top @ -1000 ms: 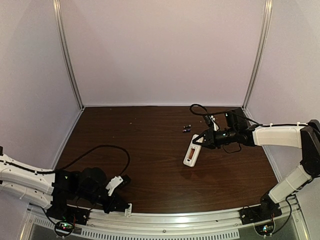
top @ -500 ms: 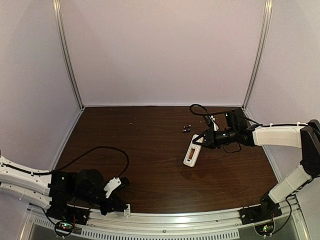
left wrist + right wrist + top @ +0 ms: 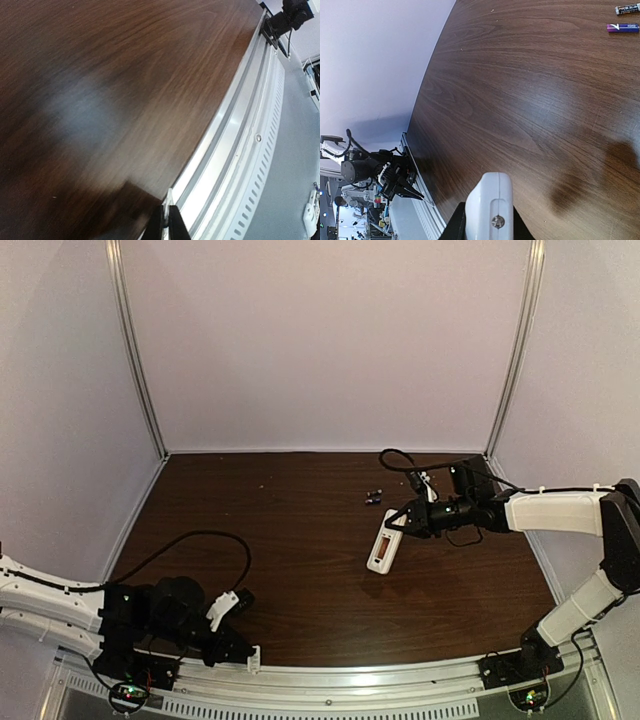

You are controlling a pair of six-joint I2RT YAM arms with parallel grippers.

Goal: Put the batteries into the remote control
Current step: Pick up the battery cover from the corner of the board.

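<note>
The white remote control [image 3: 383, 543] hangs tilted over the table's right middle, its open bay facing up. My right gripper [image 3: 401, 522] is shut on its far end. In the right wrist view, the remote control [image 3: 491, 207] fills the space between the black fingers [image 3: 456, 226]. Two small batteries [image 3: 373, 498] lie on the wood just beyond it, the purple battery [image 3: 622, 27] next to a darker battery [image 3: 626, 9]. My left gripper [image 3: 248, 654] sits low at the near edge, shut on a thin white plastic piece [image 3: 167, 204].
A metal rail [image 3: 330, 680] with slotted trim runs along the table's near edge, right under the left gripper. A black cable [image 3: 205, 536] loops over the wood at the left. Pale walls [image 3: 320, 340] close in the back and both sides.
The left arm has barely moved, still holding the thin white piece. The right arm and the remote have not moved.
</note>
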